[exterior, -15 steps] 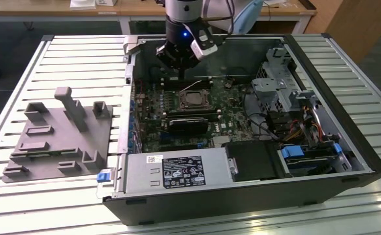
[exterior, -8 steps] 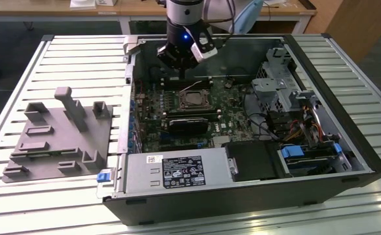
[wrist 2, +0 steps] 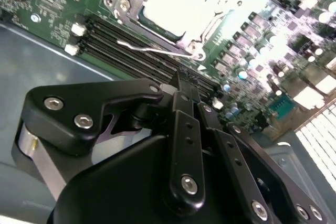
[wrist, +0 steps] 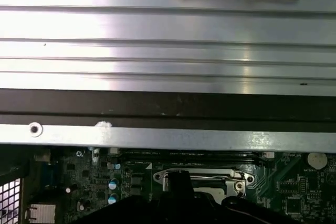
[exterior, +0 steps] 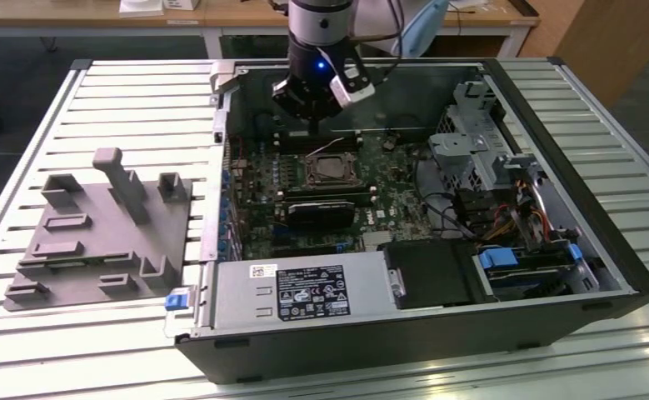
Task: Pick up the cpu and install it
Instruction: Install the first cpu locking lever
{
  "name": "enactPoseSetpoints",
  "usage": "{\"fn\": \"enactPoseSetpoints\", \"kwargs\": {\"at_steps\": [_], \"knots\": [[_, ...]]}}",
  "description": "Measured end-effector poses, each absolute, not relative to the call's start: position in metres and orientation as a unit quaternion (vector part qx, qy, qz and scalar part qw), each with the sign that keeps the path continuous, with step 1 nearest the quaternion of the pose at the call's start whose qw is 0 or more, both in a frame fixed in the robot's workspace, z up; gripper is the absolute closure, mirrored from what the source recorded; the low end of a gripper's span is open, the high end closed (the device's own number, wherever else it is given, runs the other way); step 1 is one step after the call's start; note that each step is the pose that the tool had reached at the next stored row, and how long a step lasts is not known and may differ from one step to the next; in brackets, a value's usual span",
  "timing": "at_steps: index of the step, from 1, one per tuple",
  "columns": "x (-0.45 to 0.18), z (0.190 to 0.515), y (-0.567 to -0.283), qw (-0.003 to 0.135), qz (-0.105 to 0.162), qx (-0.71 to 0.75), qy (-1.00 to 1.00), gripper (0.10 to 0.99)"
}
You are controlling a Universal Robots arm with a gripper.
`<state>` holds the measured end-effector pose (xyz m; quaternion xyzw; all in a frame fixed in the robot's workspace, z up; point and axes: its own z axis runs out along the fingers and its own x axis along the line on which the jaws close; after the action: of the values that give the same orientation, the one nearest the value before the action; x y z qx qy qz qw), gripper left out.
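Hovering over the open computer case (exterior: 591,242), near its back wall: gripper (wrist 2: 181,85) with fingers pressed together, holding nothing. Already seated in the socket (exterior: 330,169) on the green board (wrist 2: 47,3) — cpu (wrist 2: 176,1), pale and glaring. Possible snag on the loose wire lever (wrist 2: 152,50) beside the memory slots if lowered carelessly. Hidden by glare: whether the chip sits flush.

bright overhead glare, sharp wrist views

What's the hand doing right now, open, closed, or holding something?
Hand: closed, fingers together, holding nothing visible, hanging above the computer board beside the socket.
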<state>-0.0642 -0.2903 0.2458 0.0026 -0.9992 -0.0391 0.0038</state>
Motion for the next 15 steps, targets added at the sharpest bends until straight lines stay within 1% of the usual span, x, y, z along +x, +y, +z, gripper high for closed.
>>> {"fn": "enactPoseSetpoints", "kwargs": {"at_steps": [6, 15], "knots": [[-0.054, 0.234, -0.29, 0.004, -0.039, 0.005, -0.999, 0.98], [-0.049, 0.23, -0.289, 0.004, -0.039, 0.005, -0.999, 0.98]]}}
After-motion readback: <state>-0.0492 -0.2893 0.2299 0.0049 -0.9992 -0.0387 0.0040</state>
